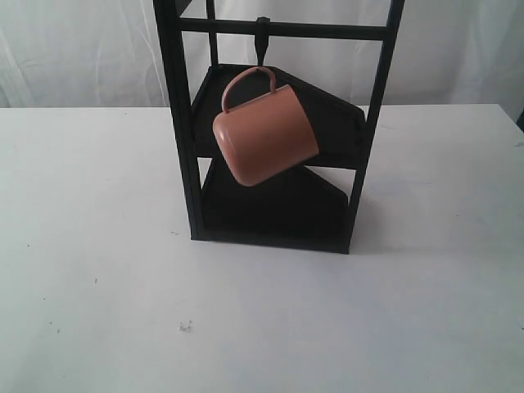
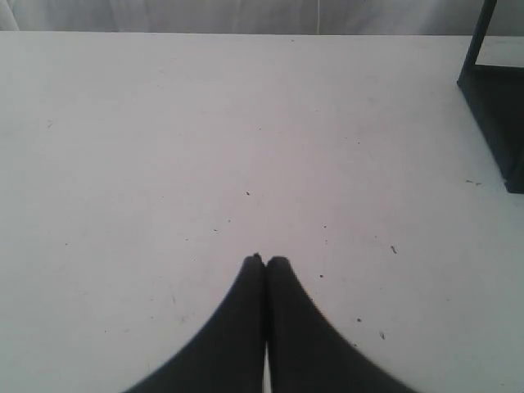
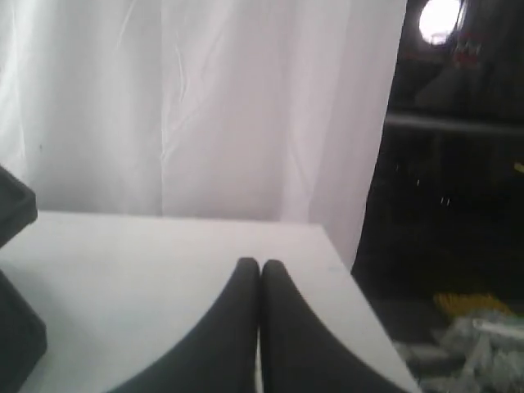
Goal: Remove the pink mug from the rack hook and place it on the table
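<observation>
Only exterior shows the pink mug (image 1: 264,135) hanging; left gripper (image 2: 264,260), right gripper (image 3: 259,264) pressed together.

mug (image 1: 266,135): hangs tilted from hook (image 1: 262,41), between front posts of rack (image 1: 184,147)
rack: stands on worktop (image 1: 98,286), centre-back
hook: under rack's top crossbar

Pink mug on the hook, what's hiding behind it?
Behind the pink mug is the upper shelf of the rack, with the lower shelf beneath. The mug covers the upper shelf's middle, so anything there can't be seen.
</observation>
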Motion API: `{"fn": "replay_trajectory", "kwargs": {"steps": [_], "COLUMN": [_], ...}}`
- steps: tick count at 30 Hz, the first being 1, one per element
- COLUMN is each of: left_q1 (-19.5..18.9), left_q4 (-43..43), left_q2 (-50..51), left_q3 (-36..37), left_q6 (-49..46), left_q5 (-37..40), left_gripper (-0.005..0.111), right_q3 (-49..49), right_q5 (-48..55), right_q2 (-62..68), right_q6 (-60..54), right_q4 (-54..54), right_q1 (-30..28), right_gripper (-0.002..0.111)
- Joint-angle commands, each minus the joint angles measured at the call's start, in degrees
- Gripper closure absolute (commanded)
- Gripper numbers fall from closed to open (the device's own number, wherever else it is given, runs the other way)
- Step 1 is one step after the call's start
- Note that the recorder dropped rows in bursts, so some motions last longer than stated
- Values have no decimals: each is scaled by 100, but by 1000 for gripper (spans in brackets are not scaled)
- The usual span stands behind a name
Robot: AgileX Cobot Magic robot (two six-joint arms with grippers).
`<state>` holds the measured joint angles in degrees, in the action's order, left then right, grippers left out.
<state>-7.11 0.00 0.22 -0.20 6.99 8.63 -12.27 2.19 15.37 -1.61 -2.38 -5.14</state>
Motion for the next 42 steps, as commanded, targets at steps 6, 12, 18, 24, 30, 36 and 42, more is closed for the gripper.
{"fn": "replay_trajectory", "kwargs": {"steps": [6,12,18,24,30,36,42], "left_q1": [48,48,48,48,48,48,48], "left_q4": [0,0,0,0,0,0,0], "left_q2": [-22,-22,-22,-22,-22,-22,-22], "left_q3": [20,20,20,20,20,20,20], "left_q6": [32,32,32,32,32,32,32], "left_q5": [-4,-4,-4,-4,-4,-4,-4], "left_gripper": [107,107,107,107,107,107,107], "right_q3": [-770,-1859,-1913,-1913,-1913,-1913,-1913], "right_q5": [1426,3345,4630,6778,6778,6688,6662], "right_q2": [3106,4617,4836,4836,4836,4869,4883], "right_q6": [508,-979,-3370,-5475,-6489,-7672,-9171], "right_q4": [478,1940,4383,6920,8503,9056,9471], "right_q1": [8,8,8,8,8,135,706], "right_gripper": [108,108,108,108,108,108,108]}}
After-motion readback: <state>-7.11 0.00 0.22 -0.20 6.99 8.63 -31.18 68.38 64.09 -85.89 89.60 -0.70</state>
